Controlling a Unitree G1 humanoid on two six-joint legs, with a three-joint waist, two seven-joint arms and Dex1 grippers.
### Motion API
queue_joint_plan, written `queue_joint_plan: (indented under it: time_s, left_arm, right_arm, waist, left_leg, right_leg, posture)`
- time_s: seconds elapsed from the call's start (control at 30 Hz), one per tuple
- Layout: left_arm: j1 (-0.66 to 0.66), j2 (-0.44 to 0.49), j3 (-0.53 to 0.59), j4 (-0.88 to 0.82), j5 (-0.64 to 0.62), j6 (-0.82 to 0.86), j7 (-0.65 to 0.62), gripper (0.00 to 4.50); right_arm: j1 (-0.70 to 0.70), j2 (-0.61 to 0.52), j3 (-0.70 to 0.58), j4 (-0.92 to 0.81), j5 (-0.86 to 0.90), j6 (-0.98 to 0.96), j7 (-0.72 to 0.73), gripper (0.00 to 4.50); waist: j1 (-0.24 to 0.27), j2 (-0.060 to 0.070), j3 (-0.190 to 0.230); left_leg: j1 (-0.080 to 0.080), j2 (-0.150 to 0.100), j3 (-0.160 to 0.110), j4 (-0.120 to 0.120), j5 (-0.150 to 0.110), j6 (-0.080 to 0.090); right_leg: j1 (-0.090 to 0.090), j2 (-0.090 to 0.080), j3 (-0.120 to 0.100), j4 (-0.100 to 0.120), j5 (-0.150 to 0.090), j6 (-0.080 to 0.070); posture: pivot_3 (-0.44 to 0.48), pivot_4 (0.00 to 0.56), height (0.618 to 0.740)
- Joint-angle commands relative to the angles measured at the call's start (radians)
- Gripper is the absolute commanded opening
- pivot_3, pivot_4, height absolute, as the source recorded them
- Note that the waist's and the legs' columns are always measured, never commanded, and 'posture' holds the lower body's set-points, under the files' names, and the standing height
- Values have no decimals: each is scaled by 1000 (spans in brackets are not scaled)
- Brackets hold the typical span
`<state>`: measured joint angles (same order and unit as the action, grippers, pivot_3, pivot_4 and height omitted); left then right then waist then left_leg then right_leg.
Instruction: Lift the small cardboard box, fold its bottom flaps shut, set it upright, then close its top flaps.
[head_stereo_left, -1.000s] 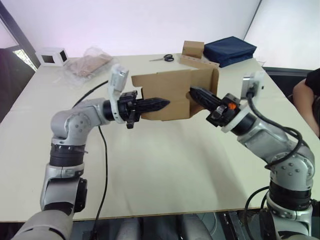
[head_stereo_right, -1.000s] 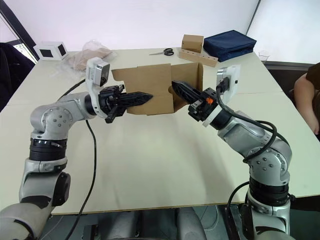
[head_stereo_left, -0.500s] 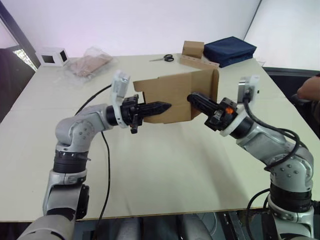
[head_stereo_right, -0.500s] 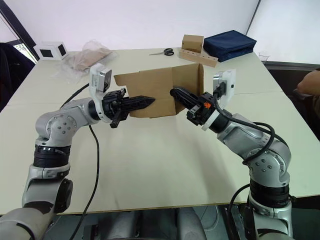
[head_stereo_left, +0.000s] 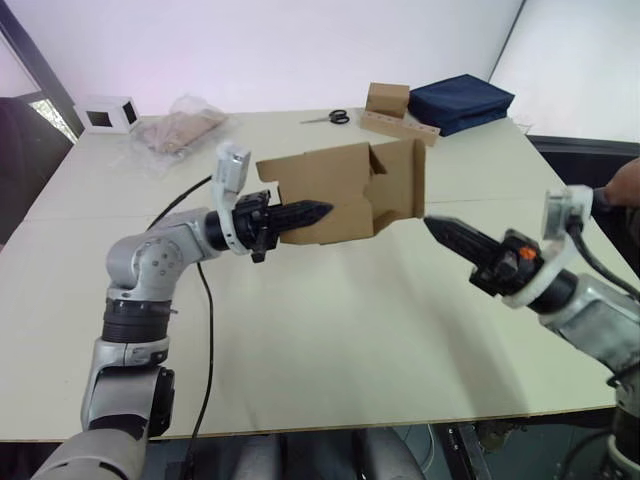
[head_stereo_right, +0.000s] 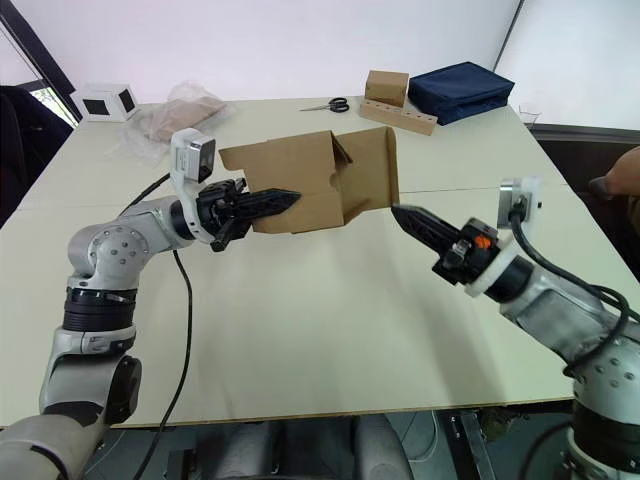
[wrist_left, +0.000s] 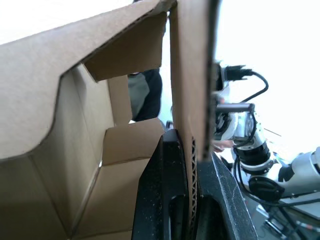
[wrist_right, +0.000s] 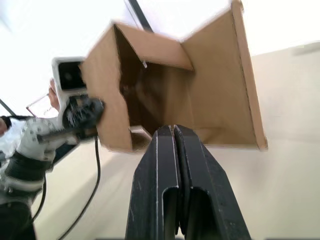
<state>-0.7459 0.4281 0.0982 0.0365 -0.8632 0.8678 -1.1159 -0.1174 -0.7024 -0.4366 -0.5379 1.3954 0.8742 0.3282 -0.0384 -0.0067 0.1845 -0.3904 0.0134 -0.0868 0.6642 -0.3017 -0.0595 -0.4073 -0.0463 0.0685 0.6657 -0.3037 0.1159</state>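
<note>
1. Holding the box (head_stereo_left: 335, 190) above the tabletop (head_stereo_left: 330, 330), left gripper (head_stereo_left: 305, 213) fingers clamp one wall.
2. Right gripper (head_stereo_left: 445, 234), fingers together, sits clear; press the open flaps (head_stereo_left: 400, 185) inward squarely.

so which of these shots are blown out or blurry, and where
Left wrist view: the background beyond the small cardboard box is blown out to white, while the box's inside is in shade. Right wrist view: the top is overexposed, and the left hand looks soft with blur. Left eye view: the wall behind the table is washed out; the box is fairly crisp, but the right hand is blurred.
</note>
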Motion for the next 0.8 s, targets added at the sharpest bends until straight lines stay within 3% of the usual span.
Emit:
queue_joint_plan:
  time_s: [0.03,0.8]
  left_arm:
    - [-4,-1,8,-34,-26,-3,-6,0]
    - [35,-2,-36,-97,-28,9,0,0]
  right_arm:
    - [7,-5,25,-45,-52,-33,9,14]
    - [-164,170,221,-21,-101,-101,-59,14]
  waist:
    - [-5,0,0]
    - [-1,0,0]
  left_leg:
    - [0,0,0,0,0,0]
    - [0,0,0,0,0,-1]
  right_leg:
    - [0,0,0,0,0,0]
    - [0,-1,0,0,0,0]
  posture:
    - [0,150,740]
    - [0,150,740]
